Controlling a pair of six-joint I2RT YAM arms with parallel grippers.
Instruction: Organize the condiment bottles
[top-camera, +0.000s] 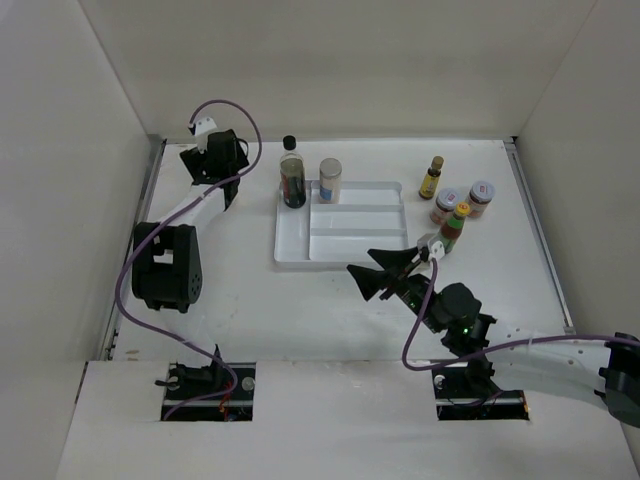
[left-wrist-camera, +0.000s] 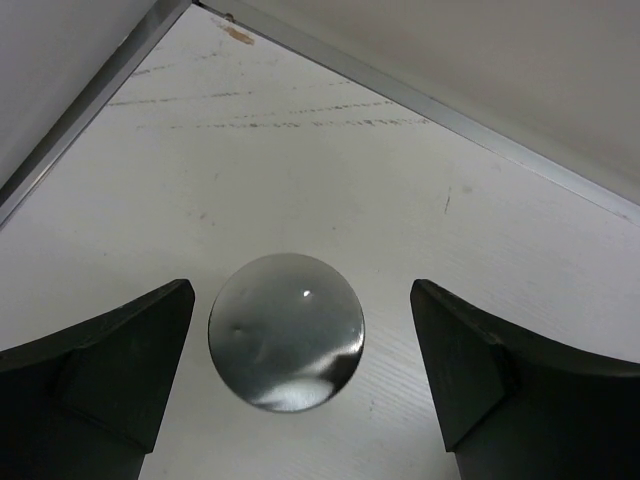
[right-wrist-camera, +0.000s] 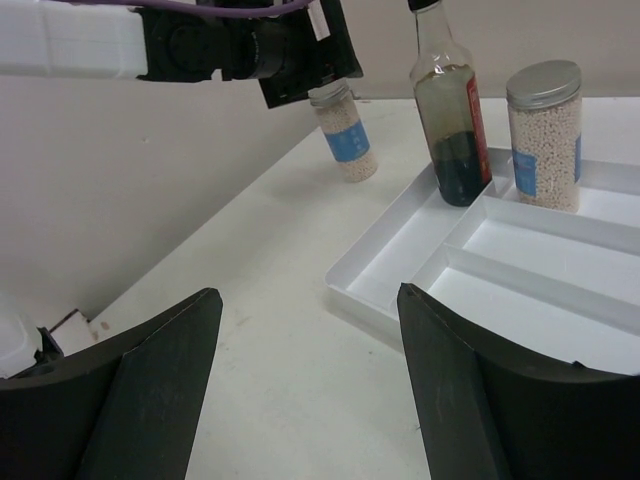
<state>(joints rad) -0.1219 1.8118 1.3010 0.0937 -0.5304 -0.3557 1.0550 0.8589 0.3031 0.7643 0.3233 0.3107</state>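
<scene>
Left tool (left-wrist-camera: 300, 290), spread apart, straddles the silver-lidded jar (left-wrist-camera: 287, 332) at ten o'clock. Right tool (right-wrist-camera: 308, 292), apart too, holds nothing. Dark bottle (top-camera: 292, 180) and blue-labelled jar (top-camera: 330, 180) stand in the tray (top-camera: 350, 245); four more bottles (top-camera: 445, 207) cluster at two o'clock.

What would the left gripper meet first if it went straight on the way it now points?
The silver-lidded jar: its lid sits directly ahead of the left gripper, between the open fingers and touching neither. How near it is, the view cannot settle.
</scene>
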